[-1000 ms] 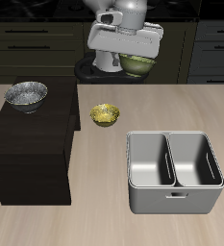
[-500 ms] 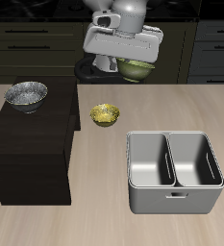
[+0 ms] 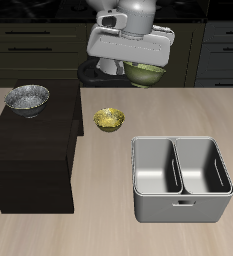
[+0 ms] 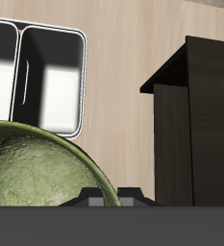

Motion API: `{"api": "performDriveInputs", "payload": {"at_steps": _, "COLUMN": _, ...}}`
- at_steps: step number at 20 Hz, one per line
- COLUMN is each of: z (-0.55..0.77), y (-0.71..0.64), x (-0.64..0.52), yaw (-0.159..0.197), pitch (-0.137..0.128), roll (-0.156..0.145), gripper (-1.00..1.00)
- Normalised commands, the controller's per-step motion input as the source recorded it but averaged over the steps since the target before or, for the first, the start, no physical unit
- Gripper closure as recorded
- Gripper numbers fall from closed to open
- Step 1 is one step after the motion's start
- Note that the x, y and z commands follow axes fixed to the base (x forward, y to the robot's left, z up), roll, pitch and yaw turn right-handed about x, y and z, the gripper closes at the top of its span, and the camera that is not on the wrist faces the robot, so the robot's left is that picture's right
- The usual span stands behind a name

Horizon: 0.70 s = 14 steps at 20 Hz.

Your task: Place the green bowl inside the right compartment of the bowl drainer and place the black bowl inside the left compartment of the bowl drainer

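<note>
since the earlier frames my arm has moved slightly toward the drainer side, and the green bowl (image 3: 144, 72) has gone with it. nothing else on the desk (image 3: 108, 232) has changed place.

my end effector (image 3: 140, 66) is pinching the green bowl by its rim, high above the back of the desk. the fingertips show at the rim in the wrist view, and the bowl hangs in the air with me. in the wrist view the bowl fills the near part, and the bowl drainer (image 3: 183, 178) with its two wells shows beyond it.

the black bowl (image 3: 27, 98) rests on top of the dark cabinet (image 3: 33, 160), well apart from the drainer. a yellow bowl (image 3: 109, 120) sits on the desk between the cabinet and the drainer.

the main risk, i think, is the rim grip: the bowl hangs to one side, so a fast swing could make it rotate or slip out. a second risk is choosing the wrong well, or releasing over the middle divider, so that the bowl ends tilted on it. coming down too early could also knock the drainer's back wall.
</note>
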Motion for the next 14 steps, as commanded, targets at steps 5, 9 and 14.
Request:
{"api": "performDriveInputs", "payload": {"at_steps": 5, "z": 0.03, "y": 0.05, "x": 0.29, "yaw": -0.028, "pitch": 0.010, "roll": 0.006, "gripper": 1.00}}
{"api": "performDriveInputs", "payload": {"at_steps": 9, "z": 0.00, "y": 0.07, "x": 0.21, "yaw": -0.029, "pitch": 0.024, "roll": 0.015, "gripper": 1.00}}
{"api": "performDriveInputs", "payload": {"at_steps": 14, "z": -0.01, "y": 0.00, "x": 0.27, "yaw": -0.019, "pitch": 0.014, "roll": -0.017, "gripper": 1.00}}
